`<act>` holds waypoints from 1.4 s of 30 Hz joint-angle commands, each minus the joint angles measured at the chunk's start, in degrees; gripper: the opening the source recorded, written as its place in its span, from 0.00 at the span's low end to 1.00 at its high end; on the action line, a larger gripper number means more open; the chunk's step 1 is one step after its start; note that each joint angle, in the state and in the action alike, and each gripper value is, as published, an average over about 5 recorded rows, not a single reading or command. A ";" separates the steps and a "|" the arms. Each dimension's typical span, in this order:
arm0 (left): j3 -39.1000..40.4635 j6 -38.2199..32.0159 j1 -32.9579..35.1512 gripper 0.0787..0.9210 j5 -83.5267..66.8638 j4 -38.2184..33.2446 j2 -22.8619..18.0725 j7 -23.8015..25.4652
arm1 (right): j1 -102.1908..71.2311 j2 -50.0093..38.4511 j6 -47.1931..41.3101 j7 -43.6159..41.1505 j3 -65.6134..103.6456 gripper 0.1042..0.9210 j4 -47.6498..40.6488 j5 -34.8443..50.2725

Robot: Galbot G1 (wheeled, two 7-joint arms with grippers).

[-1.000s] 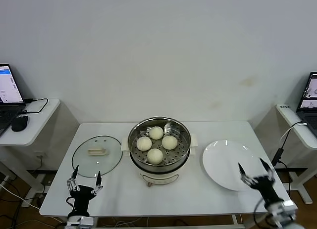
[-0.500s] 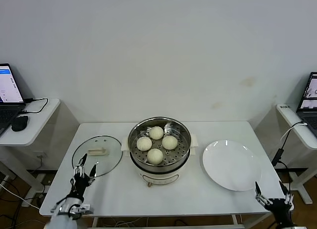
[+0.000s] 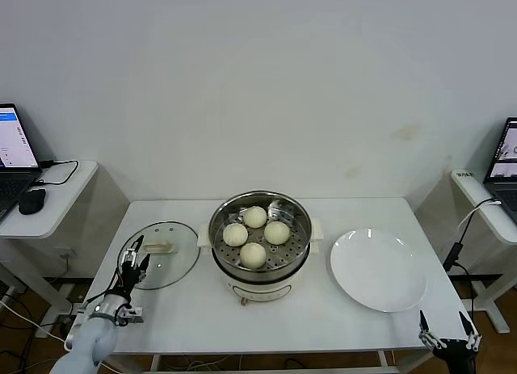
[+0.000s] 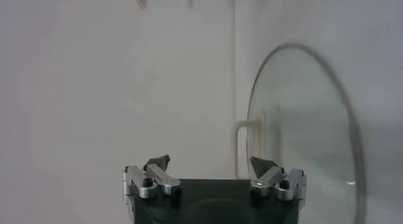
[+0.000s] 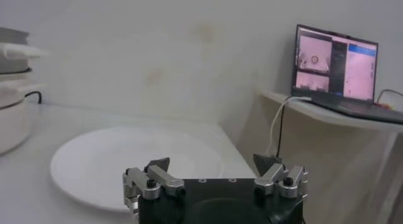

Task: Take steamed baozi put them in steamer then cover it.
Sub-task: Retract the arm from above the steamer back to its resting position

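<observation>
So nearest the camera, bottom right corner of the head view, the right gripper (image 3: pixel 447 339) sits low off the front edge of the white table (image 3: pixel 323 317), fingers spread wide with nothing between them. Its wrist view shows the white plate (image 5: pixel 135 163) just ahead and a laptop (image 5: pixel 335 67) on a side shelf in the upper right of that frame

Lower left of the head view, the left gripper (image 3: pixel 133 257) is over the near rim of the cover (image 3: pixel 159 254), jaws also wide open and holding nothing. The cover lies flat on the table at left centre, just beside the steamer (image 3: pixel 260 237), its cream handle facing up

The steamer is at frame centre with all four steamed baozi (image 3: pixel 254 254) sitting on its perforated tray, lid off

Far left there's another laptop (image 3: pixel 16 140) and a mouse (image 3: pixel 32 201) on a small side desk
</observation>
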 commanded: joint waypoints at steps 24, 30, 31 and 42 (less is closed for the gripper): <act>3.51 -3.15 -14.03 0.88 2.57 13.45 -1.65 0.81 | -0.71 1.33 1.10 -0.16 0.27 0.88 -1.92 -1.90; 3.83 -4.02 -14.30 0.82 1.78 14.85 -1.73 1.81 | -0.72 1.40 1.10 -0.27 0.09 0.88 -1.89 -2.06; 3.87 -4.23 -14.26 0.80 1.69 14.97 -1.74 1.93 | -0.73 1.39 1.10 -0.29 0.06 0.88 -1.89 -2.07; 2.97 -6.71 -12.82 0.42 1.60 13.69 -2.12 0.02 | -0.72 1.32 1.31 -0.52 -0.42 0.88 -2.10 -2.16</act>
